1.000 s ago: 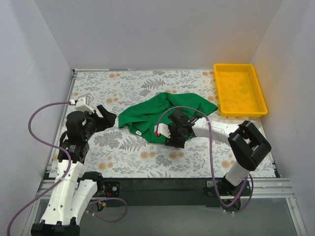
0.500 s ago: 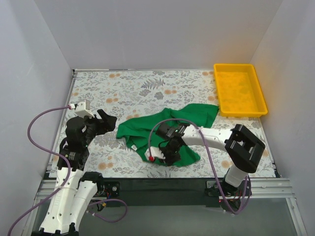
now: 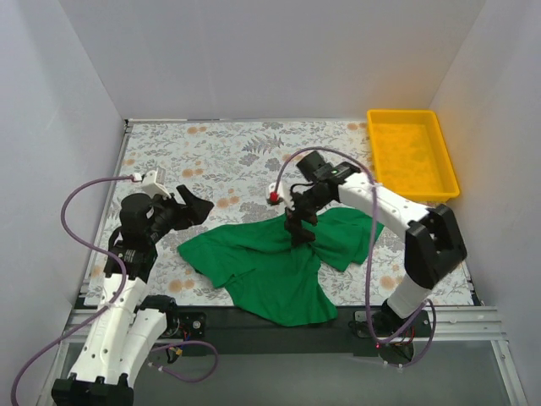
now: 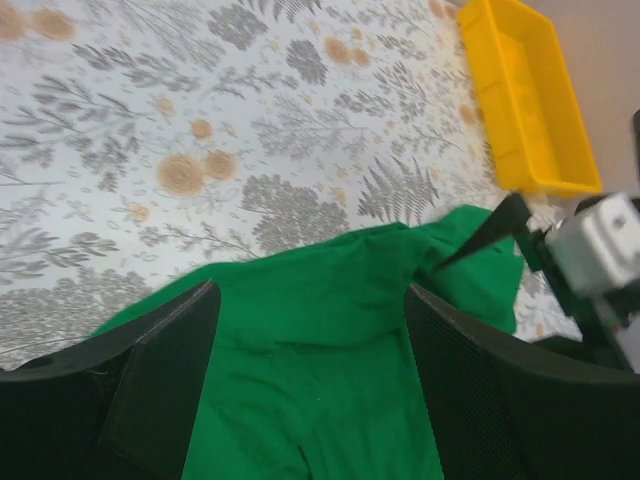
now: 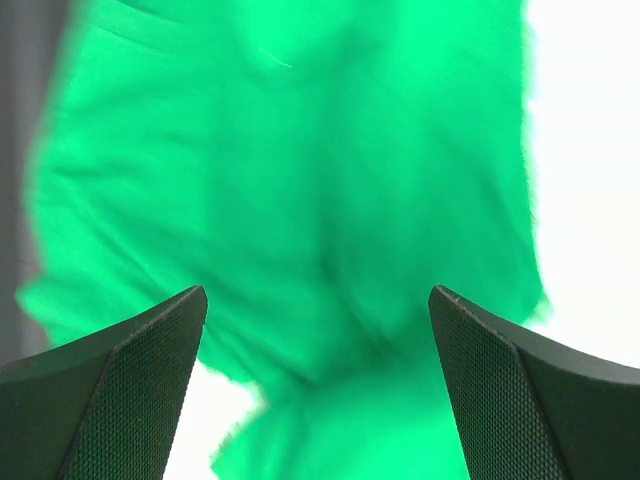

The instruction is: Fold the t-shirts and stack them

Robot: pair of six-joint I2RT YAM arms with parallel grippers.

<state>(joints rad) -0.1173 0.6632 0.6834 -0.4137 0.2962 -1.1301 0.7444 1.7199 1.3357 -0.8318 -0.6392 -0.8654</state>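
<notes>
The green t-shirt (image 3: pixel 270 266) lies spread and rumpled at the table's near middle, and its lower part laps over the black front edge. No neck label shows. My right gripper (image 3: pixel 300 230) hovers over the shirt's far edge. In the right wrist view the right gripper (image 5: pixel 318 290) is wide open, with blurred green cloth (image 5: pixel 300 200) below it. My left gripper (image 3: pixel 199 210) is open just beyond the shirt's left end. In the left wrist view the left gripper (image 4: pixel 310 290) frames the shirt (image 4: pixel 320 330) below and holds nothing.
An empty yellow tray (image 3: pixel 412 156) stands at the far right and also shows in the left wrist view (image 4: pixel 520 90). The floral table cover (image 3: pixel 211 152) runs to grey walls at the back and both sides. The right arm's purple cable loops over the shirt.
The right gripper dragged the shirt toward the near edge, then rose and swung back to its far edge. The shirt now lies spread wider. The left gripper shifted slightly right.
</notes>
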